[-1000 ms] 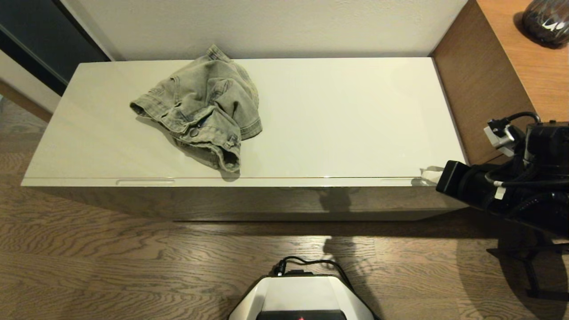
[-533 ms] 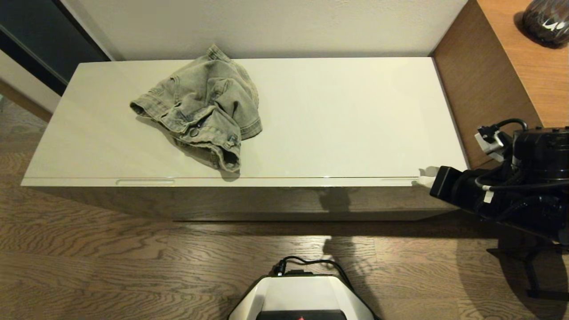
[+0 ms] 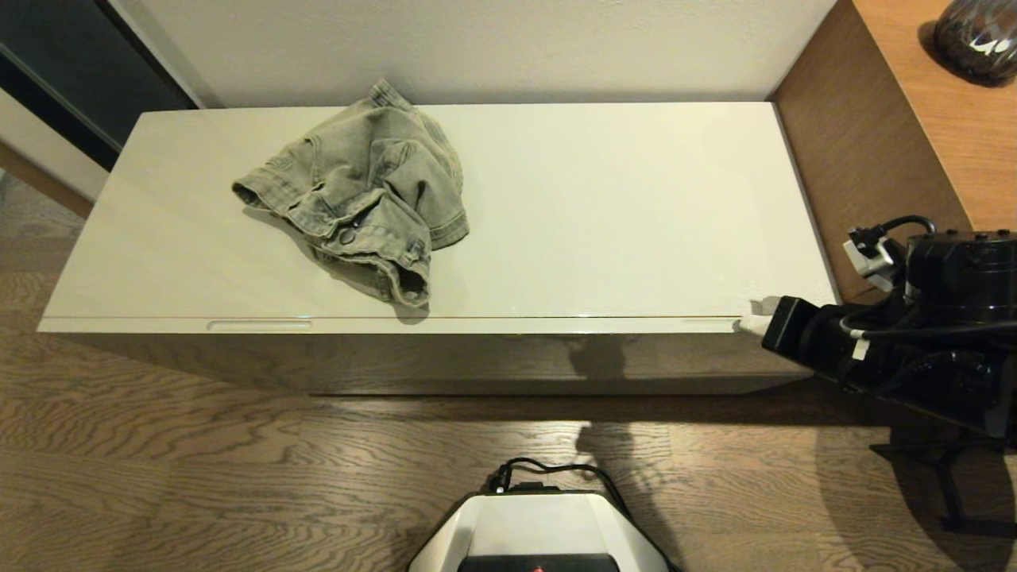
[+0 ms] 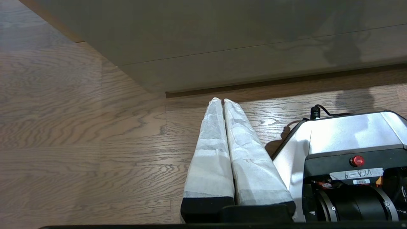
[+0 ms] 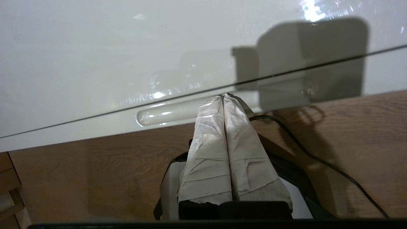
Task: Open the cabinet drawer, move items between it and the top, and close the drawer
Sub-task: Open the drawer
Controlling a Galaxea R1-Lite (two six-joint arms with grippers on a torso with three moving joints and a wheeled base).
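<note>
A crumpled grey-green denim garment (image 3: 361,199) with a metal button lies on the left half of the glossy cream top (image 3: 604,206). The cabinet drawer (image 3: 493,325) is closed, its face a thin strip under the top's front edge, with an oblong notch (image 3: 259,325) at its left. My right gripper (image 3: 751,324) is shut, its tips at the right notch (image 5: 165,116) near the drawer's right end. In the right wrist view the shut gripper's tips are at that notch's middle. My left gripper (image 4: 221,101) is shut and empty, low over the floor in front of the cabinet. No bag shows.
A brown wooden sideboard (image 3: 874,135) stands against the cabinet's right end, with a dark vase (image 3: 976,36) on it. The robot's base (image 3: 540,528) is on the wood floor (image 3: 199,469) in front of the cabinet. A wall runs behind the cabinet.
My right arm has moved left and slightly down, bringing its shut tips to the drawer's right notch. The garment and the drawer have not moved.
</note>
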